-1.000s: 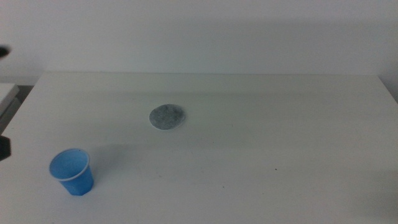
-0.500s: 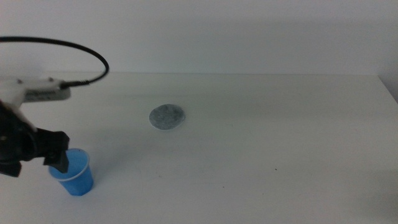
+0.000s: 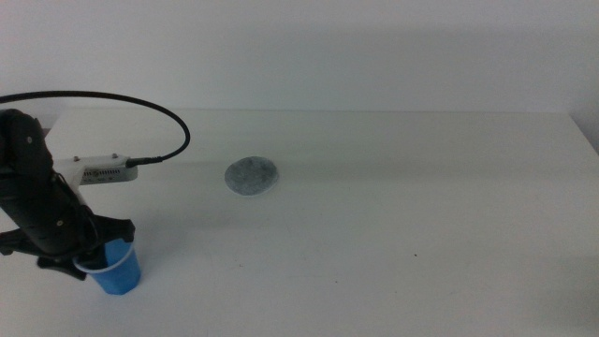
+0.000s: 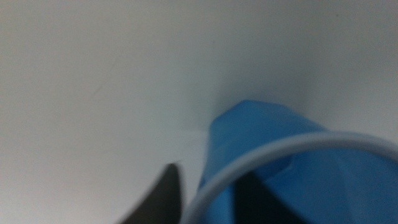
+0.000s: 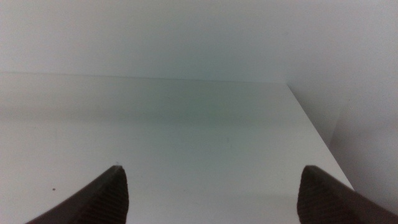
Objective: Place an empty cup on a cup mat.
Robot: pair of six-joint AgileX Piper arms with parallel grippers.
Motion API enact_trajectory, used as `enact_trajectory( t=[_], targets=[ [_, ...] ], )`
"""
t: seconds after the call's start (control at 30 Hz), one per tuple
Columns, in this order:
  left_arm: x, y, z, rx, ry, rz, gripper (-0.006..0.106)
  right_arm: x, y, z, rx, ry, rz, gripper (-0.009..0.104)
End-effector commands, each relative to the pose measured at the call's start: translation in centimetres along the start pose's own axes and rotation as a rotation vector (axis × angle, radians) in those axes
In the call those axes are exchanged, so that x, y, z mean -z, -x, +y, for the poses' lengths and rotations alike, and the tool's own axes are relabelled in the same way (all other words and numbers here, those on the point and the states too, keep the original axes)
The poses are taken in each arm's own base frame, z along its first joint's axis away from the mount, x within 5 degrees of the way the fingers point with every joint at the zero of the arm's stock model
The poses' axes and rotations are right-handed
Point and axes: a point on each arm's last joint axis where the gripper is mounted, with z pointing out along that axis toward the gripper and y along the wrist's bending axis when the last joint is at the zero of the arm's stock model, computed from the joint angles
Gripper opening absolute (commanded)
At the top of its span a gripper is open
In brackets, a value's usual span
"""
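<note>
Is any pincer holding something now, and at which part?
Cannot be told. The left pincer is at the rim of the cup, one jaw outside the wall, but a closed grip is not visible. The right pincer holds nothing.

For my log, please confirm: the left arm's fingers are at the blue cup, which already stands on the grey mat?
Not quite. The left gripper is at the cup, but the middle view shows the cup on the bare table, well apart from the mat.

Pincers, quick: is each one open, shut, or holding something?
Left pincer: at the cup, one jaw outside its rim, one inside; grip cannot be told.
Right pincer: open, holding nothing.
</note>
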Motion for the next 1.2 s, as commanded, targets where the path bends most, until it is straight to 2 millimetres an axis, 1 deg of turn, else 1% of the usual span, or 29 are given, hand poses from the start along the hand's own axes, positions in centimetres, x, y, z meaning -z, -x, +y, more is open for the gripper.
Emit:
enact_trajectory(
  t=[0.0,0.03,0.1,0.2,0.27,0.3,0.4,0.47,0.57,0.67,0.7,0.77,0.97,1.17],
  targets=[
    [0.6,0.4,-0.3,0.041,-0.022,-0.005,0.010,0.0,0.0,0.0,0.011,0.000,-0.008,0.093],
    [1.0,0.6,-0.4,0.044,-0.027,0.000,-0.001,0.0,0.0,0.0,0.011,0.000,-0.008,0.093],
    [2.0,1.3,-0.9,0.030,-0.036,-0.014,-0.002,0.0,0.0,0.0,0.011,0.000,-0.008,0.093],
    [3.6,3.1,-2.7,0.018,-0.050,-0.083,-0.002,0.0,0.0,0.0,0.011,0.000,-0.008,0.093],
    [4.6,4.5,-4.4,0.022,-0.065,-0.118,-0.002,0.0,0.0,0.0,0.011,0.000,-0.008,0.093],
    [4.8,5.1,-5.2,0.011,-0.070,-0.123,-0.002,0.0,0.0,0.0,0.011,0.000,-0.008,0.093],
    [5.2,8.0,-7.6,-0.026,-0.101,-0.120,-0.002,0.0,0.0,0.0,0.011,0.000,-0.008,0.093],
    [5.0,9.9,-9.1,-0.041,-0.131,-0.105,-0.002,0.0,0.0,0.0,0.011,0.000,-0.008,0.093],
    [4.3,12.0,-11.1,-0.066,-0.170,-0.091,-0.002,0.0,0.0,0.0,0.011,0.000,-0.008,0.093],
    [3.2,13.4,-12.9,-0.088,-0.196,-0.074,-0.002,0.0,0.0,0.0,0.011,0.000,-0.008,0.093],
    [3.1,13.8,-13.3,-0.094,-0.204,-0.073,-0.002,0.0,0.0,0.0,0.011,0.000,-0.008,0.093],
    [2.2,14.5,-14.0,-0.100,-0.214,-0.058,-0.002,0.0,0.0,0.0,0.011,0.000,-0.008,0.093],
    [0.6,15.7,-14.6,-0.101,-0.217,-0.066,-0.002,0.0,0.0,0.0,0.011,0.000,-0.008,0.093],
    [-0.7,16.2,-14.5,-0.097,-0.206,-0.082,-0.002,0.0,0.0,0.0,0.011,0.000,-0.008,0.093]
  ],
)
